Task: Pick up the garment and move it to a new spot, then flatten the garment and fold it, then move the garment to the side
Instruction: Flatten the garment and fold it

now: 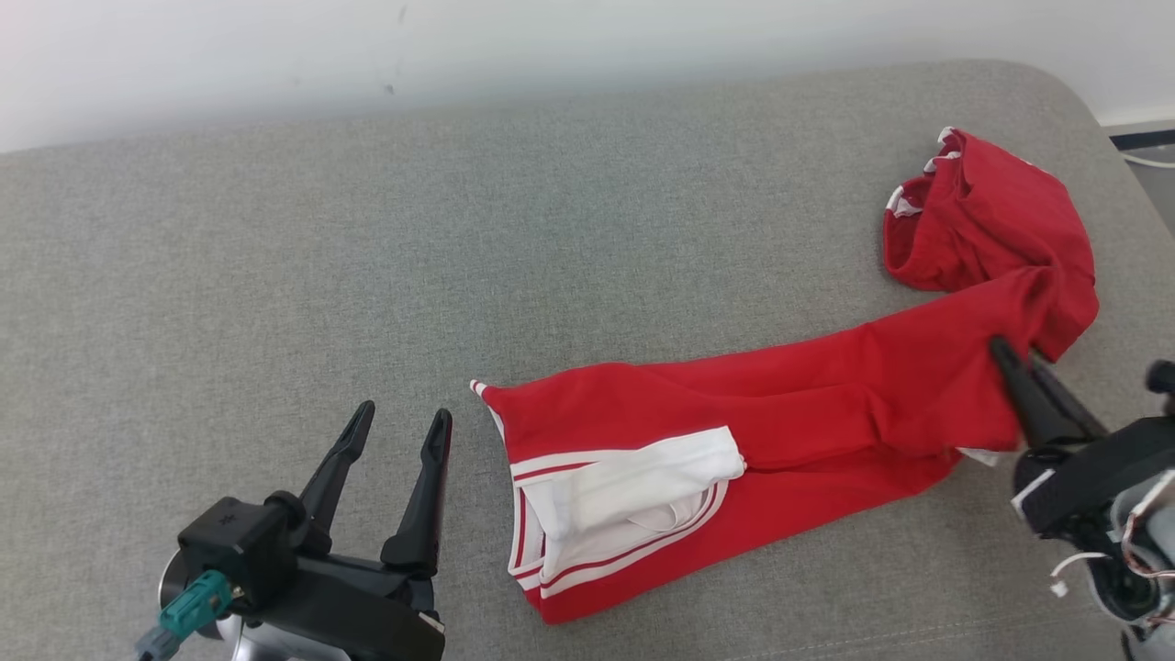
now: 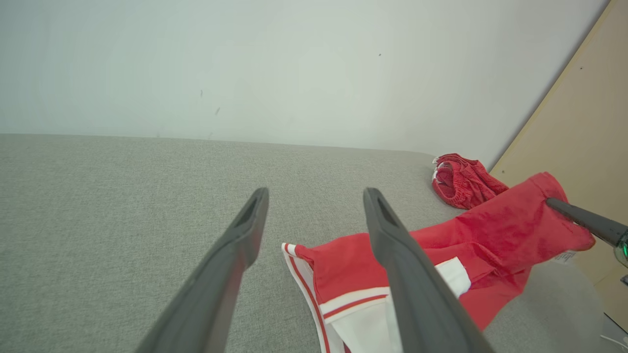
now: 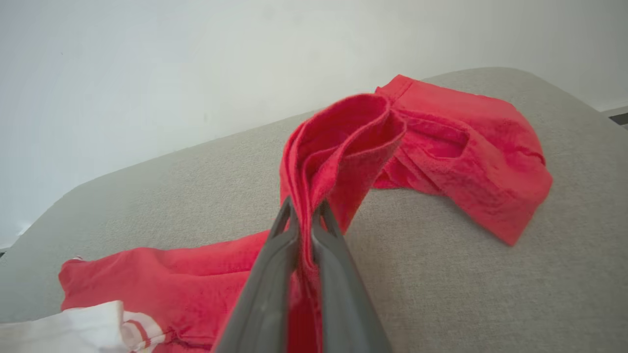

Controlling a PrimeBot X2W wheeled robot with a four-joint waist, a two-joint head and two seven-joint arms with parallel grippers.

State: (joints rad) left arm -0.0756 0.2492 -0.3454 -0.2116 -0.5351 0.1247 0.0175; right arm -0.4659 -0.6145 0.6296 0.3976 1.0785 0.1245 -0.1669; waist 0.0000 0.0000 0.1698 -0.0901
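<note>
One red garment (image 1: 826, 404) with white panels and stripes and a separate bunched red one lie on a grey cushion (image 1: 275, 275) below a pale wall (image 1: 459, 46). In the head view the striped one runs as a long band from its white-trimmed end near 6 o'clock to its other end at the right gripper; the bunched garment is at 2 o'clock. Two grippers are present, each with two dark fingers. The left gripper (image 1: 405, 413), at 7 o'clock, has its fingers spread apart and holds nothing; its tips stand just beside the garment's striped corner without touching it. The right gripper (image 1: 1001, 349), at 4 o'clock, meets the red cloth close to that other end. The right wrist view supplies the detail that the head view leaves uncertain: the right gripper (image 3: 306, 206) has its fingers drawn together on a doubled fold of red cloth, which rises above the tips at 12 o'clock, while the separate bunched garment rests on the cushion towards 2 o'clock. The left wrist view adds the height: between the parted fingers of the left gripper (image 2: 316, 196) the striped end lies flat, whereas at 3 o'clock the pinched part is raised clear of the cushion, in front of a tan wooden panel (image 2: 588, 122).
</note>
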